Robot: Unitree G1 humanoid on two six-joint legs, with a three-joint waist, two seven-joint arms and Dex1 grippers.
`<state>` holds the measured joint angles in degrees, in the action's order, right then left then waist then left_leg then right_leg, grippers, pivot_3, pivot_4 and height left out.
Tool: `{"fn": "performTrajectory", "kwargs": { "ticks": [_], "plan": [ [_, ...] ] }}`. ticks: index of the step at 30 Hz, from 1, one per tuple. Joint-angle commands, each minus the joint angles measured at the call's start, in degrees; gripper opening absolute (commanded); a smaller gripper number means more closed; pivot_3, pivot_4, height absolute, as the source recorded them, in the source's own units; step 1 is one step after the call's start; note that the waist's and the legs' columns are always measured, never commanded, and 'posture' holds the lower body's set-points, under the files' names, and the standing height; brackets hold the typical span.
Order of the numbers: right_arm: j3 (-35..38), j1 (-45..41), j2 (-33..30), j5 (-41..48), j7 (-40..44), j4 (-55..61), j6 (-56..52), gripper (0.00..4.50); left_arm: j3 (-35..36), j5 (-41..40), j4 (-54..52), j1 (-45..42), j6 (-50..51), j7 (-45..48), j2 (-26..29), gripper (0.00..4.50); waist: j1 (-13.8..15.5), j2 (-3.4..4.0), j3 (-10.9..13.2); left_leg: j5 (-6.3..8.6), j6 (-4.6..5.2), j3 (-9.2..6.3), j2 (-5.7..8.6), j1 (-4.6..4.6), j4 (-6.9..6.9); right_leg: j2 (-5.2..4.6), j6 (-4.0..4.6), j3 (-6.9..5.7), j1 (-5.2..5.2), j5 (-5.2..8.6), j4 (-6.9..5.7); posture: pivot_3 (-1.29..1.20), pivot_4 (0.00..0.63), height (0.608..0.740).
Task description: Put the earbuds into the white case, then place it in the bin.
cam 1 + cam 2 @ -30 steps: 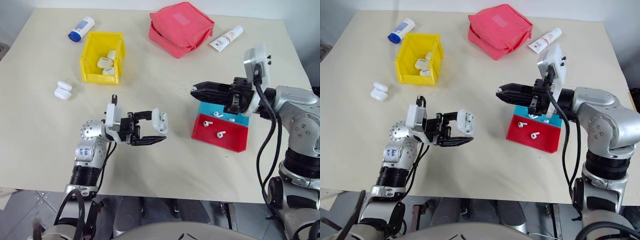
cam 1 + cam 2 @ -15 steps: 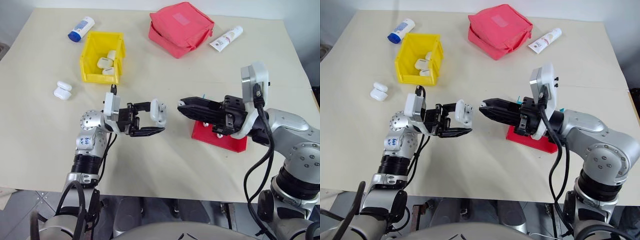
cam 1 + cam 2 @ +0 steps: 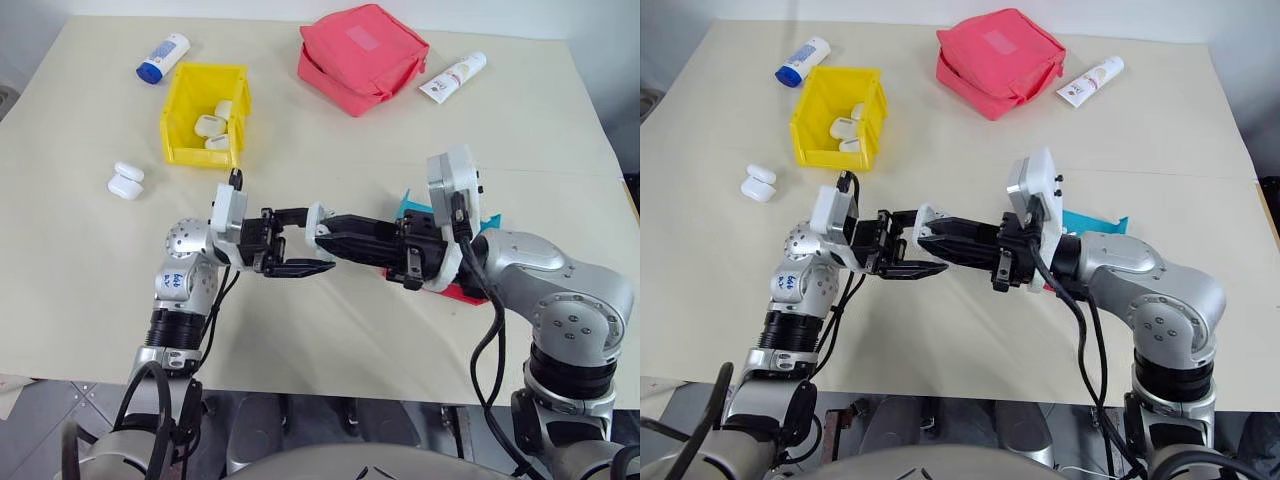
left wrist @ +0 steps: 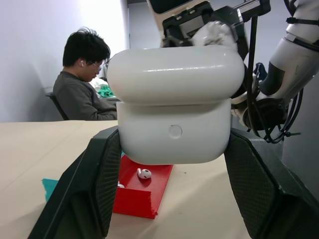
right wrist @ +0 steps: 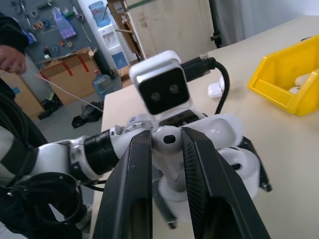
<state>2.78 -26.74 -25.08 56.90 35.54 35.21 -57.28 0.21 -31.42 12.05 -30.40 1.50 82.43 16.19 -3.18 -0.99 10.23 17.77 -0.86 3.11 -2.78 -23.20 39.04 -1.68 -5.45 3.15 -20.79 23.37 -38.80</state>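
My left gripper (image 3: 298, 245) is shut on the white case (image 3: 315, 221) and holds it above the middle of the table. In the left wrist view the case (image 4: 174, 102) sits between the two fingers with its lid on top. My right gripper (image 3: 327, 231) reaches in from the right, level, and its tips meet the case. It is shut on an earbud (image 5: 167, 141), held right at the open case (image 5: 227, 133). Another earbud (image 4: 144, 173) lies in the red tray (image 4: 142, 196). The yellow bin (image 3: 180, 150) stands at the back left with several white cases (image 3: 210, 125) inside.
A spare white case (image 3: 125, 181) lies left of the bin. A red pouch (image 3: 362, 55) and two tubes (image 3: 162, 57) (image 3: 453, 77) lie at the far edge. The teal tray (image 3: 1095, 222) shows behind my right forearm. A person (image 4: 82, 79) sits beyond the table.
My right gripper has swung left from over the trays, carrying the earbud, until its tips reached the case. The left gripper has kept the case almost still.
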Motion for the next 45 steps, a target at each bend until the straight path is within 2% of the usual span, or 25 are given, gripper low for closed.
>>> {"fn": "performTrajectory", "kwargs": {
  "ticks": [1, 15, 30, 32, 33, 45],
  "plan": [
    [-1.95, 0.1, -0.81, -1.57, 1.01, -0.43, 2.43, 0.48, -0.6, -1.65, -3.38, 0.4, 0.52, -0.16, -0.54, 2.77, 0.01, 0.0, 0.0, 0.0, 0.0, 0.0, 0.0, 0.0, 0.0, 0.0, 0.0, 0.0, 0.0, 0.0, 0.0, 0.0, 0.15, 0.74],
    [-3.69, 6.45, -9.25, -5.08, 4.12, -0.78, 6.36, 0.48, 0.07, -2.4, -4.27, 0.6, 0.63, -1.01, -0.45, 2.77, 0.1, 0.0, 0.0, 0.01, 0.01, -0.07, 0.01, 0.0, -0.01, 0.0, 0.0, -0.05, 0.09, 0.0, 0.19, 0.0, 0.15, 0.74],
    [-9.06, 2.19, -13.03, -9.01, 8.13, -4.01, 8.61, 0.48, -0.43, -1.53, -4.06, 0.65, -1.22, -0.15, -0.45, 2.77, 0.13, 0.0, 0.0, 0.01, 0.01, -0.1, 0.0, 0.02, -0.01, 0.0, 0.0, -0.06, 0.1, 0.0, 0.25, 0.0, 0.15, 0.74],
    [-8.99, 1.61, -12.98, -9.18, 8.19, -3.87, 8.75, 1.2, -0.49, -1.35, -3.99, 0.68, -1.36, -0.07, -0.37, 2.77, 0.16, 0.0, 0.0, 0.01, 0.01, -0.1, 0.01, 0.02, -0.01, 0.0, 0.0, -0.06, 0.11, 0.0, 0.25, 0.0, 0.15, 0.74],
    [-8.76, 1.29, -12.88, -9.02, 8.04, -3.69, 8.66, 1.41, -0.49, -1.28, -3.99, 0.73, -1.39, -0.08, -0.33, 2.77, 0.16, 0.0, 0.0, 0.01, 0.01, -0.11, 0.01, 0.02, -0.01, 0.0, 0.0, -0.06, 0.11, 0.0, 0.25, 0.0, 0.15, 0.74],
    [-4.66, -1.78, -13.02, -5.53, 7.46, -1.14, 7.02, 1.41, -0.51, -0.19, -2.67, 1.8, -1.99, 0.47, 0.77, 2.77, 0.13, 0.0, 0.0, 0.01, 0.01, -0.11, 0.0, 0.02, -0.01, -0.01, 0.0, -0.07, 0.11, 0.0, 0.25, 0.0, 0.15, 0.74]
  ]
}}
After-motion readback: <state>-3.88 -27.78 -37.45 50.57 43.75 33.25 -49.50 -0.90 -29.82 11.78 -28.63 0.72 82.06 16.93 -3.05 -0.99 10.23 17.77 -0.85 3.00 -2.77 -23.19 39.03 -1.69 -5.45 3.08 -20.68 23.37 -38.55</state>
